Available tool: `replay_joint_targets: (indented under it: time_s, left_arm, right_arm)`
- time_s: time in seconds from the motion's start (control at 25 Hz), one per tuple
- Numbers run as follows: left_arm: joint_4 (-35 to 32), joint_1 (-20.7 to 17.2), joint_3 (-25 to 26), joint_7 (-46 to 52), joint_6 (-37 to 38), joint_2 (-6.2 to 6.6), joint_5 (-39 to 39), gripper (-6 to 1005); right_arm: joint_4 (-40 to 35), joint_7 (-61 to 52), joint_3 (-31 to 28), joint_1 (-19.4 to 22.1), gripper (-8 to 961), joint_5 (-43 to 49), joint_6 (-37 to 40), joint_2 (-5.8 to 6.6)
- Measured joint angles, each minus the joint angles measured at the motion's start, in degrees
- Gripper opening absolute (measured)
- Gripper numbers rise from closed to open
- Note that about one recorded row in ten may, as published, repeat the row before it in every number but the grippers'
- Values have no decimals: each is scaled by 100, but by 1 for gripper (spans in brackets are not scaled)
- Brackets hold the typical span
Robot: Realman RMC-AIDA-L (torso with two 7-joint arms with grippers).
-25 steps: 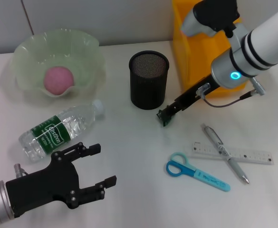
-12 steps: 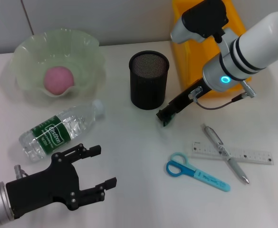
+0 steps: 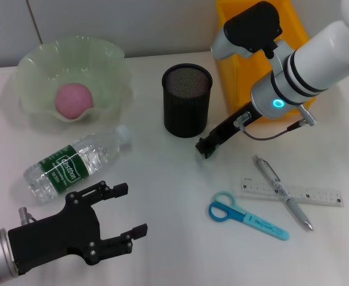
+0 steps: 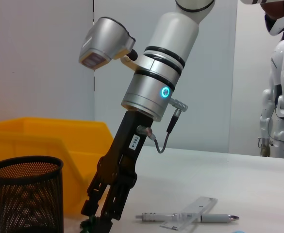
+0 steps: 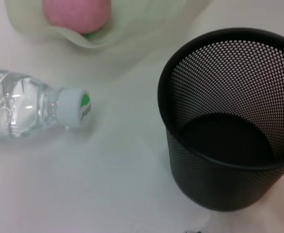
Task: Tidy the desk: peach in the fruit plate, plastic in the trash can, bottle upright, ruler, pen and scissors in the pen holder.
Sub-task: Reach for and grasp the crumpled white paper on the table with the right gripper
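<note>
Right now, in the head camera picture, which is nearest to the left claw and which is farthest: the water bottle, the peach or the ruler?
From the left claw, low on the robot's left:
1. Water bottle, lying just beyond it.
2. Peach, farther back in the fruit plate.
3. Ruler, far across on the right, under the pen.

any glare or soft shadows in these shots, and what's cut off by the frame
Head view: soft shadows under the pen holder and bottle; left hand open, its arm cropped. Right wrist view: highlights on the bottle, fruit plate and peach cropped. Left wrist view: right hand cut off at the fingertips.
</note>
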State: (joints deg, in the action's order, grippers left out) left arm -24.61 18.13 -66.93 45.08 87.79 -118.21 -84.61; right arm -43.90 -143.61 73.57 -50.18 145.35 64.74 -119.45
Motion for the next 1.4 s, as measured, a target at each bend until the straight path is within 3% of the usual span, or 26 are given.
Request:
replay_joint_targets:
  time_s: [0.56,0.76,1.0,1.4]
  left_arm:
    - [0,6,-13,0,28,0,-12,804]
    - [0,2,-13,0,34,0,-12,804]
    - [0,8,-13,0,37,0,-12,804]
    - [0,6,-12,0,37,0,-12,804]
  right_arm:
    - [400,37,19,-170,825,2,-244,0]
    - [471,36,82,-186,783,2,-335,-2]
    - [478,44,89,-186,614,-8,-349,-6]
    - [478,33,169,-183,543,-22,-355,-9]
